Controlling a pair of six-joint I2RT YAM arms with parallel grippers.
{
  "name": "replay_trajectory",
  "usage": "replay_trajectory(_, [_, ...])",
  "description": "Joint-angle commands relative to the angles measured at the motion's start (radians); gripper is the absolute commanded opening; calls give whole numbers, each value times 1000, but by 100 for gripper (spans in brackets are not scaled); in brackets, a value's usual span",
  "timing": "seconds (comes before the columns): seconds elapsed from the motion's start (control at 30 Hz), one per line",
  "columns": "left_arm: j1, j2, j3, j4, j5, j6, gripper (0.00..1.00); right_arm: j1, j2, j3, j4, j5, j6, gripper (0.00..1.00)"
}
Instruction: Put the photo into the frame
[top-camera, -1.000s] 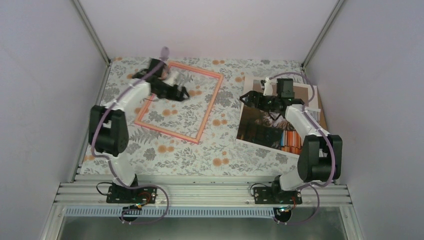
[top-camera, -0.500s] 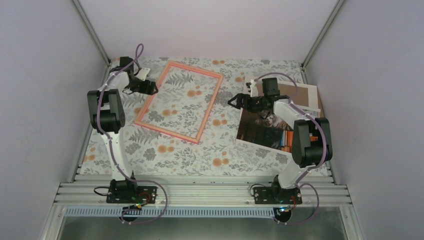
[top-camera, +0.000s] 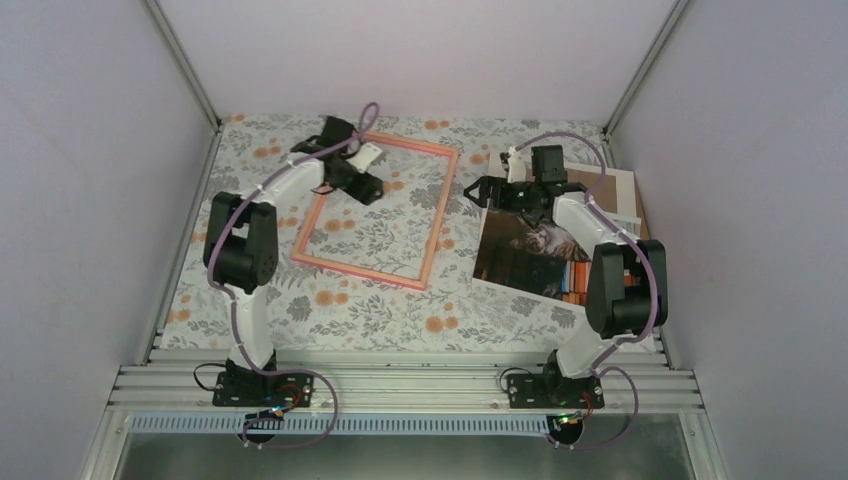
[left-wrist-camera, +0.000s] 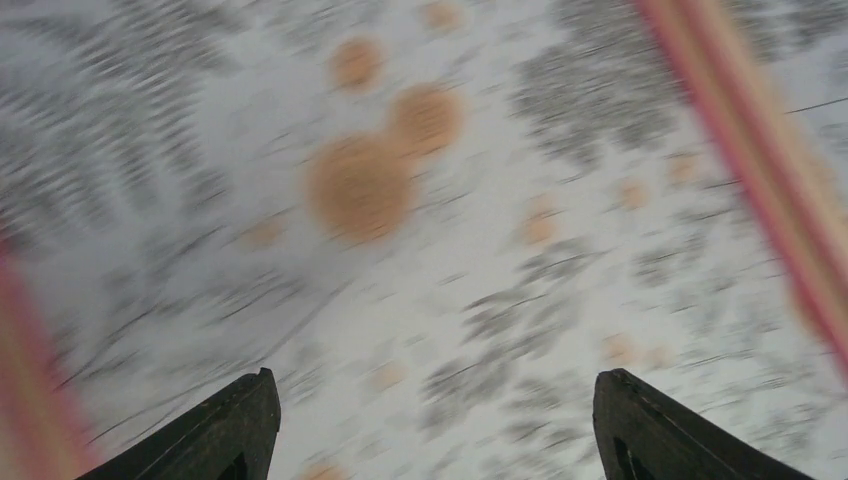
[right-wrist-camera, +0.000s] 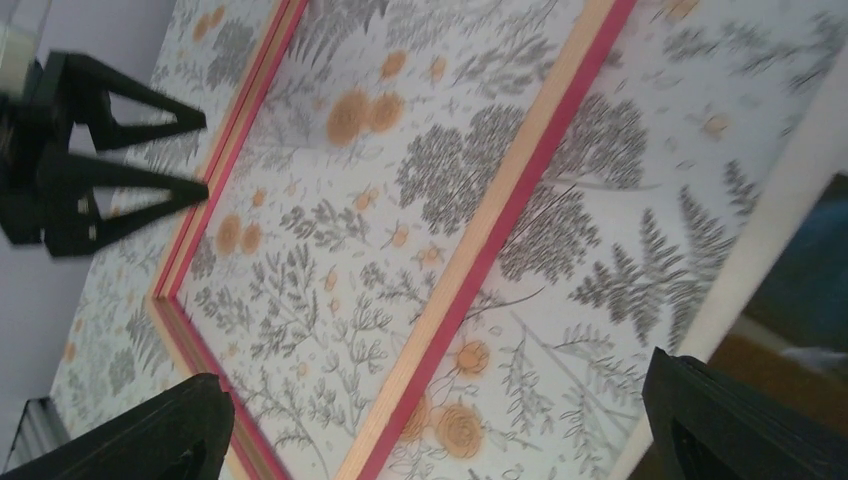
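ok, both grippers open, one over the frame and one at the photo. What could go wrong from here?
1. Left gripper hangs open over the frame and its wrist view is motion-blurred: a fast descent could shove or scrape it.
2. Right gripper is open at the far-left corner of the photo, which lies flat: a pinch there may crease it.

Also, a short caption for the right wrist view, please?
Open right hand facing the pink frame on the floral cloth; open left hand at its far side.
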Motion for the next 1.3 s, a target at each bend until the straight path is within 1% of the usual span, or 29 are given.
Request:
replay_trajectory(0.0, [-113,3,9,25,43,-99,80,-35,-42,39,-8,73,-37,100])
replay_trajectory(0.13, [-242,49,49,54,13,-161,83,-64,-62,29,-15,105,-43,100])
replay_trajectory(0.2, [-285,78,61,78,-14,-192,83,-83,-75,29,-19,122,-45,100])
replay_trajectory(0.33, [-345,149,92,105,-89,-240,83,-119,-106,34,-35,181,-65,100])
replay_trajectory(0.47, [-383,226,138,94,-151,-263,83,-158,-130,30,-47,221,-78,100])
replay_trajectory(0.57, [-405,283,194,48,-167,-282,76,-189,-146,17,-48,211,-75,100])
replay_trajectory(0.67, [-430,299,187,41,-217,-277,66,-207,-157,8,-47,207,-74,100])
replay_trajectory(0.73, [-445,288,143,46,-259,-253,62,-212,-161,5,-46,211,-76,100])
replay_trajectory(0.83, [-448,242,57,44,-272,-209,55,-221,-162,10,-48,217,-82,100])
replay_trajectory(0.97, [-446,119,-142,76,-237,-97,49,-231,-167,10,-50,217,-92,100])
replay_trajectory(1.0, [-445,84,-197,82,-224,-64,46,-233,-168,8,-52,217,-95,100])
replay_trajectory(1.03, [-443,46,-249,83,-203,-21,43,-235,-170,6,-55,216,-97,100])
replay_trajectory(1.17, [-436,-125,-469,84,-107,177,38,-240,-187,-4,-63,215,-119,100])
replay_trajectory(1.27, [-435,-261,-645,95,-93,346,32,-243,-203,-12,-80,224,-145,100])
